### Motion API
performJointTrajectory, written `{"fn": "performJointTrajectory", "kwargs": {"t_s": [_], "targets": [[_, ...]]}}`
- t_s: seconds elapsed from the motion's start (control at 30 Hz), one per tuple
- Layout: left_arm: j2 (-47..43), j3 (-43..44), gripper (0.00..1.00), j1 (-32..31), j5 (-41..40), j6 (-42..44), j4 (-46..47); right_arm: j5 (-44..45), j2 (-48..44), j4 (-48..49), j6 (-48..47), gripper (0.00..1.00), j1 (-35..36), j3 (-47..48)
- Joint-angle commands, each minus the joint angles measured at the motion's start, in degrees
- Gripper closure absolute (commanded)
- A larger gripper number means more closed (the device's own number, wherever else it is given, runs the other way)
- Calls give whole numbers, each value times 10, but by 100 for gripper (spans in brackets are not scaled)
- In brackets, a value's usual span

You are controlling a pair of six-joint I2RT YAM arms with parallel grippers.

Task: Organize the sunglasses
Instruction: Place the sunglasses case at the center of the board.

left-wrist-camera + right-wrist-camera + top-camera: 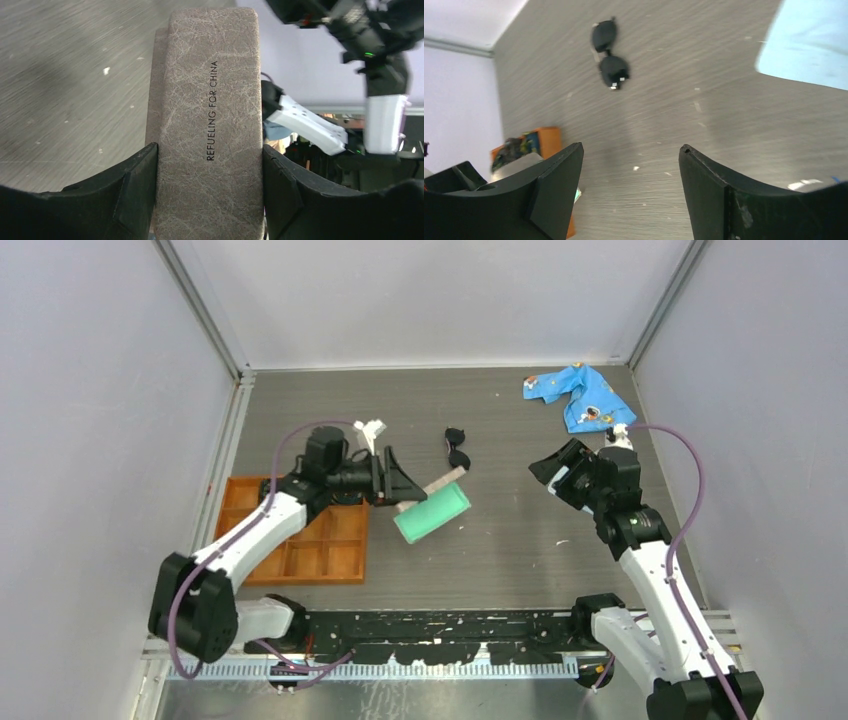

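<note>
Two hands: left hand (393,485) is clamped across the case (432,512), with a finger pressed on each long side in the left wrist view; right hand (548,468) is spread wide and holds nothing
sunglasses (456,448): lying on the surface (500,560) at 1 o'clock of the case, near it but apart; 10 o'clock of the right hand, well apart
case state: teal lining shows from above, so it likely stands open; can't tell if it touches the surface
risk, pick: thin frame lies flat, so the right hand's fingers could skid over the lenses or pinch only one arm and the pair would swing or drop
risk, insert: the case is held tilted, so the pair may slide back out or catch on the rim
risk, clash: both hands would meet near 12 o'clock of the case and could bump
risk, grip: the left hand's hold is on smooth sides, so a push from the right could twist the case loose
other: blue cloth (582,395) at 1 o'clock of the right hand; orange tray (300,550) at 8 o'clock of the case
</note>
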Motion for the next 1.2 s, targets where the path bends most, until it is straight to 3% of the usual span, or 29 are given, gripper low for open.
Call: {"fn": "performJointTrajectory", "kwargs": {"t_s": [0.0, 0.1, 0.27, 0.57, 0.67, 0.77, 0.87, 0.9, 1.17], "targets": [[43, -42, 100, -23, -64, -20, 145, 107, -14, -90, -48, 24, 1, 27], [70, -57, 100, -24, -111, -5, 168, 103, -10, -98, -52, 23, 1, 31], [113, -97, 100, -24, -136, -11, 282, 105, -17, -99, -56, 23, 1, 21], [263, -79, 100, -23, -85, -45, 433, 108, 5, -101, -77, 22, 0, 27], [285, -58, 99, -22, -79, -45, 402, 114, 4, -109, -89, 22, 1, 28], [289, -32, 81, -22, -94, -24, 326, 119, -2, -112, -96, 22, 1, 28], [276, -29, 52, -22, -115, -19, 293, 124, -5, -115, -99, 22, 1, 26], [270, -25, 46, -22, -118, -12, 278, 125, -5, -116, -99, 22, 0, 26], [231, 15, 22, -22, -141, 48, 142, 124, -5, -125, -100, 22, 1, 34]]}}
